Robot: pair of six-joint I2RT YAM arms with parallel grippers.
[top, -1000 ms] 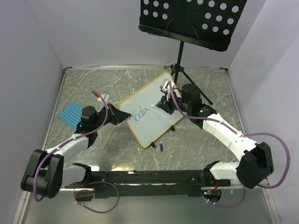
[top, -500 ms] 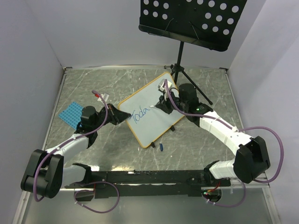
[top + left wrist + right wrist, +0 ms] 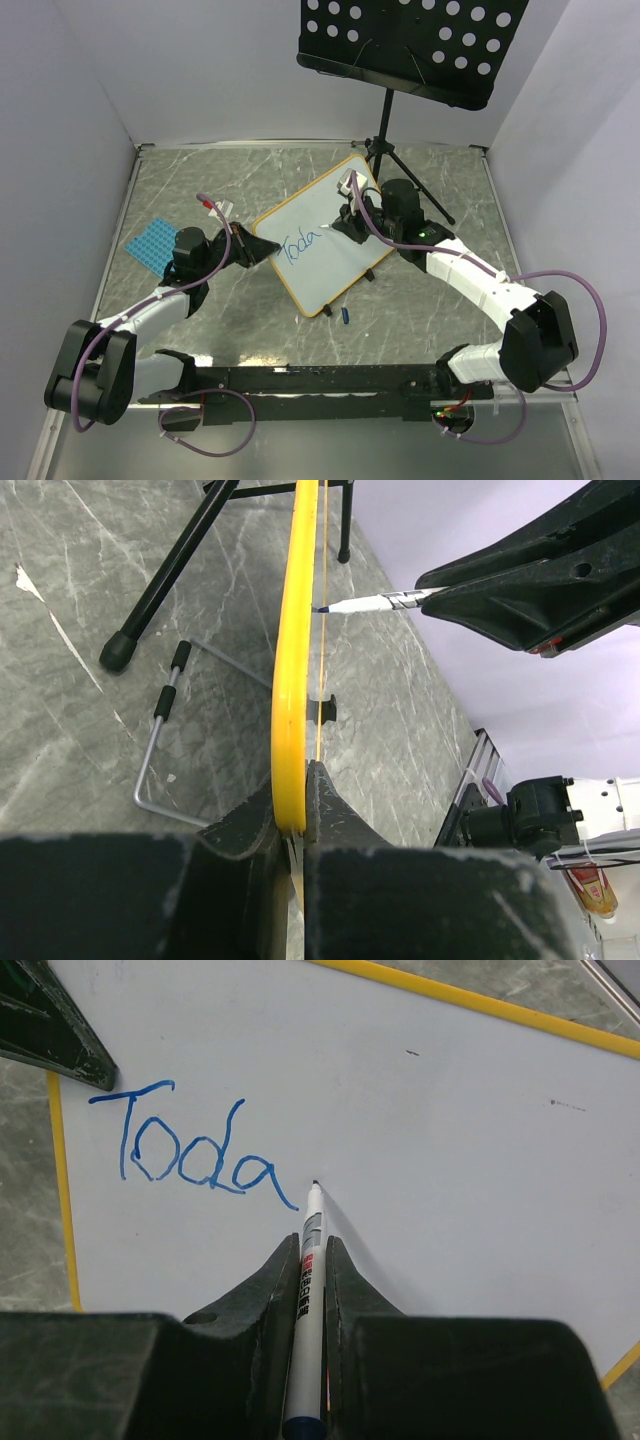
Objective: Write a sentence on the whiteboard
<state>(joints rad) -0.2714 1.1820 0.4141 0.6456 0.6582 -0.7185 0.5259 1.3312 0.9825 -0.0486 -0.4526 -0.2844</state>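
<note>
The whiteboard [image 3: 335, 262], white with a yellow frame, stands tilted at mid-table. Blue letters "Toda" [image 3: 300, 245] are all of the sentence on it; the right wrist view shows them clearly [image 3: 190, 1155]. My left gripper [image 3: 262, 250] is shut on the board's left edge, and its jaws pinch the yellow frame [image 3: 290, 680] on both sides [image 3: 298, 780]. My right gripper [image 3: 345, 222] is shut on a white marker [image 3: 308, 1290], whose tip sits at or just off the board right of the "a". The marker [image 3: 375, 603] also appears in the left wrist view.
A black perforated music stand [image 3: 410, 45] rises behind the board, its tripod foot [image 3: 118, 652] close to the board's back. A blue studded mat [image 3: 152, 245] lies at the left. A small blue cap [image 3: 346, 315] lies before the board. Walls close three sides.
The right arm's elbow has swung in and its gripper has shifted slightly left along the board. The letters are unchanged and the left arm has held still.
</note>
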